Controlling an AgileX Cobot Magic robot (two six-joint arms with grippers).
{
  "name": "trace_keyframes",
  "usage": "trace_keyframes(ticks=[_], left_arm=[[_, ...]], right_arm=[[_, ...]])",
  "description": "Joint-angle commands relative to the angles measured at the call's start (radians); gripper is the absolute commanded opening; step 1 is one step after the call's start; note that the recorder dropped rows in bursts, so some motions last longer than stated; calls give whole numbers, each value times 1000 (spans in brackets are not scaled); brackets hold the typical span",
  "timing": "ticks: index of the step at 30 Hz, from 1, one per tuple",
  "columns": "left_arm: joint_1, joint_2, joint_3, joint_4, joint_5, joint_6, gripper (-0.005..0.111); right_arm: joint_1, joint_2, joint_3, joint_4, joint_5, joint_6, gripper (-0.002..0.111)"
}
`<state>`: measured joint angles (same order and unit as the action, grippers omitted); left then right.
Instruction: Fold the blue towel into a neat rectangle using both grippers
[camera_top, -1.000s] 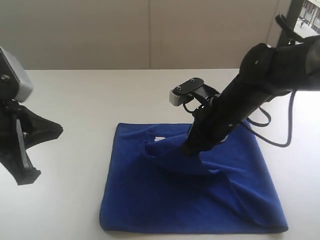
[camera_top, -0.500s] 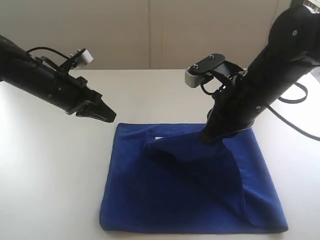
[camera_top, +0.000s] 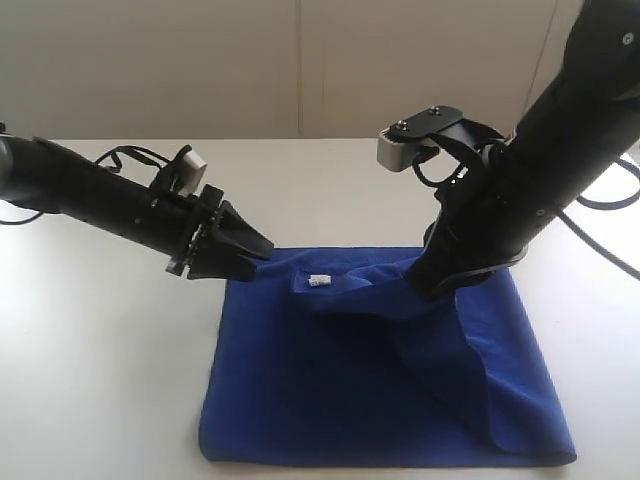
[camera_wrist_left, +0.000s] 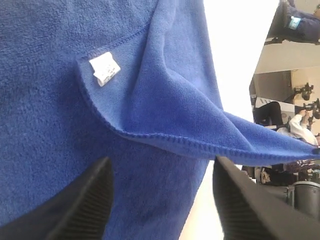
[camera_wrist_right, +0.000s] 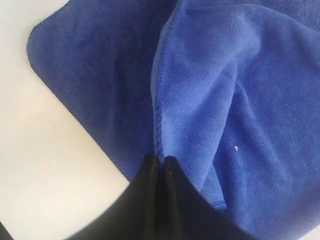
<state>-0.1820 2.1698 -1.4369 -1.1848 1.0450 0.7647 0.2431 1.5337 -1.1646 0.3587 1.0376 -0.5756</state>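
The blue towel (camera_top: 330, 410) lies on the white table (camera_top: 100, 380), and along the edge nearest us it sits flat and square. So is it folded?

— Not as far as I can see. The near part rests quietly, but farther back on the right a flap is pulled up off the cloth, rising in a slanted ridge into the right gripper (camera_top: 435, 282).

Does that one actually have it?

— Yes. In its own wrist view the two black fingers are pressed together, with the stitched hem running straight in between them. It is clamped on the towel's edge and holds it above the layer underneath.

And the other arm?

— The left gripper (camera_top: 250, 250) is at the far left corner. Its fingers (camera_wrist_left: 82, 202) are spread wide with nothing between them. I can't tell whether the tips touch the fabric.

What's that white bit beyond the ridge?

— The tag (camera_top: 319, 281), on the far hem between the two grippers.

How far along, then?

— Early, I'd say. One side is gripped and raised. The left claw must take its corner, then both must carry that edge across, lay it down and square it up.
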Motion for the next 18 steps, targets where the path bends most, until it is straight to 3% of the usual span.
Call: trace_keyframes(ticks=[1, 9, 18], left_arm=[[-44, 21, -7, -40, -22, -2, 63], [-70, 70, -10, -95, -119, -5, 63], [-110, 123, -94, -112, -155, -15, 59]], right_arm=[[-3, -8, 3, 11, 3, 3, 0], [-3, -12, 3, 11, 4, -1, 0], [-3, -80, 3, 31, 2, -6, 0]])
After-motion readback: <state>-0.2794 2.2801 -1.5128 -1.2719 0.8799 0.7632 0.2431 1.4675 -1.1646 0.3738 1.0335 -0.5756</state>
